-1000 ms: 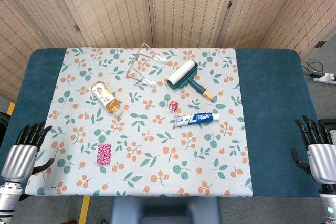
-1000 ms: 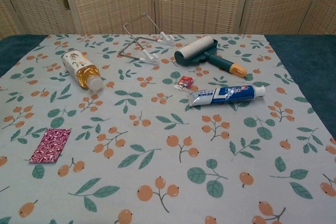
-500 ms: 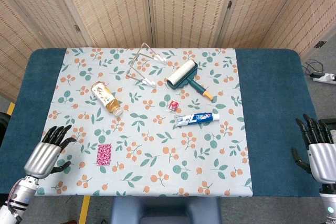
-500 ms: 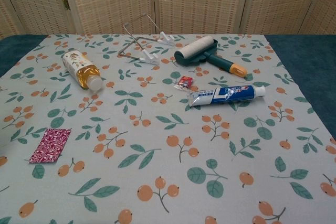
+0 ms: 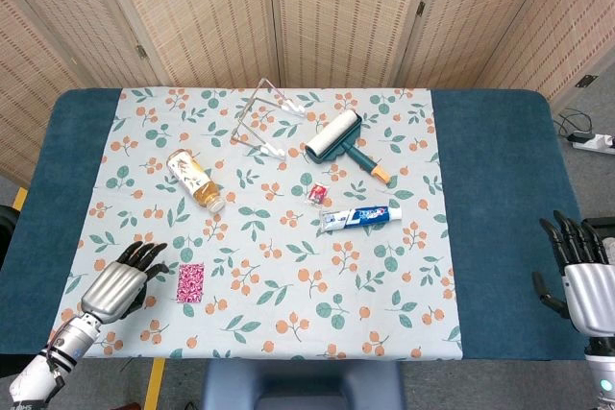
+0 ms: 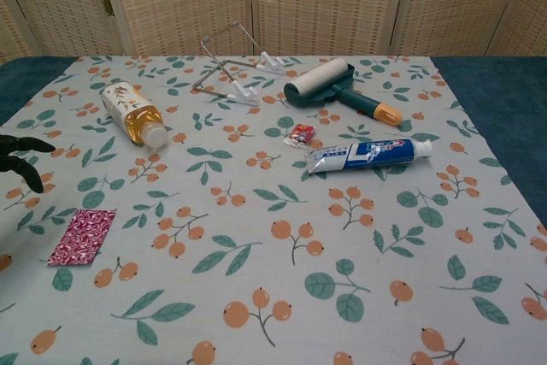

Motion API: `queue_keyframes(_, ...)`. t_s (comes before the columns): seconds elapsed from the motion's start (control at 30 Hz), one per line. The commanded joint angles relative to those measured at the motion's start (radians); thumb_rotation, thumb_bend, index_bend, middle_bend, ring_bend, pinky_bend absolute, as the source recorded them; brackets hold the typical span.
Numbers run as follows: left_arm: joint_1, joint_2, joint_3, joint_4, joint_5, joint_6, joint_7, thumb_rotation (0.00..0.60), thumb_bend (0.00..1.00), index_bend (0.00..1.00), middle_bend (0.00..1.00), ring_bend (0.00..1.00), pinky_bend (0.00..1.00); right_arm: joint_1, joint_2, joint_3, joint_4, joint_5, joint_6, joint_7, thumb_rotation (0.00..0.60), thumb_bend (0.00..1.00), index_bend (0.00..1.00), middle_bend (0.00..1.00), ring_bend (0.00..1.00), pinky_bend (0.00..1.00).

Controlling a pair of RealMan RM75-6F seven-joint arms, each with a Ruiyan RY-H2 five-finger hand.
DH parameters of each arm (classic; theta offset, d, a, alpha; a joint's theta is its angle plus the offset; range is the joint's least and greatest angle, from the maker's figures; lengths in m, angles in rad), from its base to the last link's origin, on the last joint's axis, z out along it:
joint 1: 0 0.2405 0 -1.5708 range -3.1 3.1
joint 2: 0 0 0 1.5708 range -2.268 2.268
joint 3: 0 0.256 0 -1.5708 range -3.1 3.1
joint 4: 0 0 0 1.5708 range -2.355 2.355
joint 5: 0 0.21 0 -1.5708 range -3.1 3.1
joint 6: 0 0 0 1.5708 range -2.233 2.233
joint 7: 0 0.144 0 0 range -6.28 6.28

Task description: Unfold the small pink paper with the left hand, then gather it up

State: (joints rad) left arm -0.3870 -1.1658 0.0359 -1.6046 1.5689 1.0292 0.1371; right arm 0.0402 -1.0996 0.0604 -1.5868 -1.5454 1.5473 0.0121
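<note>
Hovering just left of the folded pink paper (image 5: 191,281), left hand (image 5: 120,286) fingers spread and empty, right hand (image 5: 582,280) far right, fingers apart, holding nothing.

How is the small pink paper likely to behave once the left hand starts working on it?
The pink paper lies flat and thin on the tablecloth, so it probably weighs little and may slide rather than lift when nudged. Its edges sit flush with the cloth, so getting fingers under it looks tricky. Being folded paper, it will likely flex and crease, not hold stiff. The left hand is beside it, not touching.
</note>
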Motion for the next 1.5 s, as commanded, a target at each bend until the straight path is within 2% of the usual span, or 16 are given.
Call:
queue_keyframes(0.03, -0.006, -0.011, 0.004, 0.006, -0.009, -0.009, 0.002, 0.597, 1.0, 0.28, 0.05, 0.01, 0.0, 0.0, -0.001, -0.001, 0.003, 0.0, -0.002, 0.003, 0.6, 0.46, 0.0, 0.0, 0.0, 0.0)
queue_keyframes(0.1, -0.008, -0.019, 0.006, 0.013, -0.015, -0.013, 0.011, 0.562, 1.0, 0.27, 0.04, 0.0, 0.0, 0.001, -0.003, -0.001, 0.004, 0.0, -0.004, 0.004, 0.6, 0.46, 0.0, 0.0, 0.0, 0.0)
queue_keyframes(0.27, -0.011, -0.041, 0.019, 0.027, -0.014, -0.015, 0.015, 0.424, 1.0, 0.27, 0.04, 0.0, 0.0, 0.002, -0.008, -0.003, 0.007, -0.002, -0.007, 0.007, 0.6, 0.46, 0.0, 0.0, 0.0, 0.0)
queue_keyframes(0.37, -0.013, -0.06, 0.026, 0.048, -0.002, -0.01, 0.015, 0.385, 1.0, 0.27, 0.03, 0.0, 0.0, 0.003, -0.01, -0.004, 0.007, -0.004, -0.007, 0.007, 0.6, 0.46, 0.0, 0.0, 0.0, 0.0)
queue_keyframes(0.63, -0.014, -0.112, 0.037, 0.107, 0.0, -0.003, 0.064, 0.371, 1.0, 0.27, 0.03, 0.0, 0.0, 0.0, -0.013, -0.009, 0.007, -0.008, -0.006, 0.01, 0.6, 0.46, 0.0, 0.0, 0.0, 0.0)
queue_keyframes(1.03, -0.029, -0.159, 0.055, 0.114, 0.032, 0.002, 0.086, 0.371, 1.0, 0.27, 0.03, 0.0, 0.0, 0.0, -0.02, -0.014, 0.007, -0.013, -0.01, 0.008, 0.6, 0.46, 0.0, 0.0, 0.0, 0.0)
queue_keyframes(1.5, -0.05, -0.202, 0.044, 0.129, -0.027, -0.043, 0.16, 0.371, 1.0, 0.27, 0.01, 0.0, 0.0, -0.001, -0.024, -0.017, 0.018, -0.006, -0.018, 0.015, 0.6, 0.46, 0.0, 0.0, 0.0, 0.0)
